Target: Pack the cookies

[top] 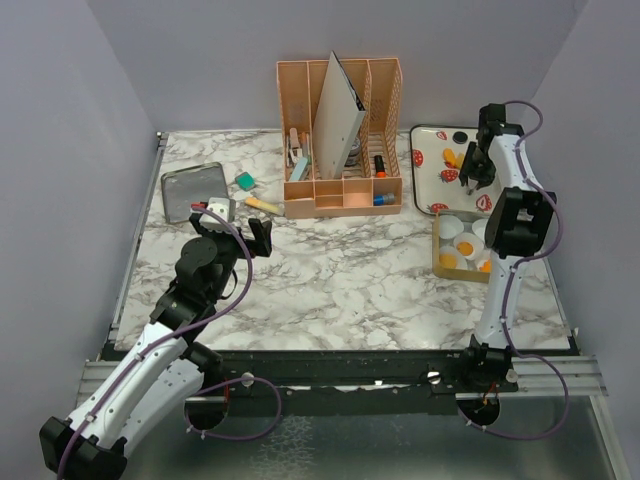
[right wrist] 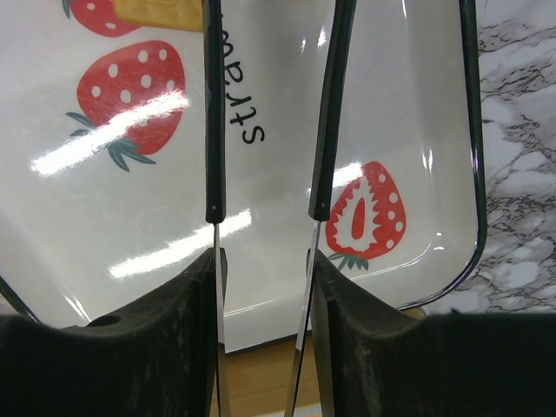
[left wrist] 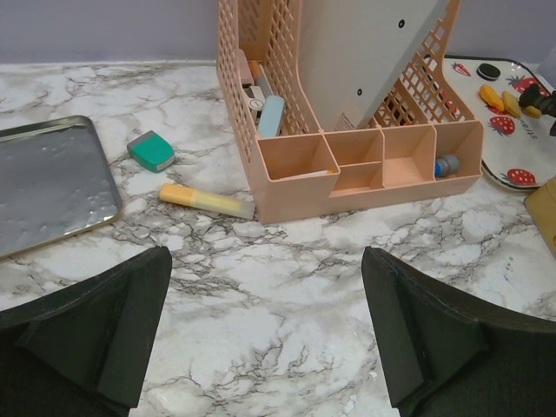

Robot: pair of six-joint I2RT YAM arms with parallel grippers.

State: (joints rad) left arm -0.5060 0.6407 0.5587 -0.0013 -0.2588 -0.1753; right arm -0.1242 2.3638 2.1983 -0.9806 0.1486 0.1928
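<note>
While your left gripper (left wrist: 265, 295) hovers high over the marble table (left wrist: 287, 347) with its jaws spread wide and nothing between them, it takes no part in the packing. Its pose reads as parked, clear of the working side. Just ahead of it and to its left lies a yellow highlighter (left wrist: 207, 201). Further out on that side are a teal eraser (left wrist: 151, 150) and a metal tray (left wrist: 43, 182), and the peach desk organiser (left wrist: 347, 165) stands directly ahead. None of these bears on the task.

Your right gripper (right wrist: 268, 130) is the working one. Its thin fingers (right wrist: 213, 104) stand a narrow gap apart, and nothing shows between them over the length in view. That small opening looks suited to coin-sized pieces.

Behind this gripper, on its wrist side, sits the wooden box (top: 437, 245) of white paper cups (top: 452, 228), set close against the plate, so each carry should be short. Three of the cups appear to hold a piece already.

Beneath the fingers is the strawberry-print plate (top: 432, 142). The cookies (top: 450, 157) not yet packed lie on it, to the left of the fingers and slightly beyond them. In the wrist view, one orange-yellow piece shows just outside the left finger. To take it you would need a short move to the left and forward, and the glossy plate may let it slide.
</note>
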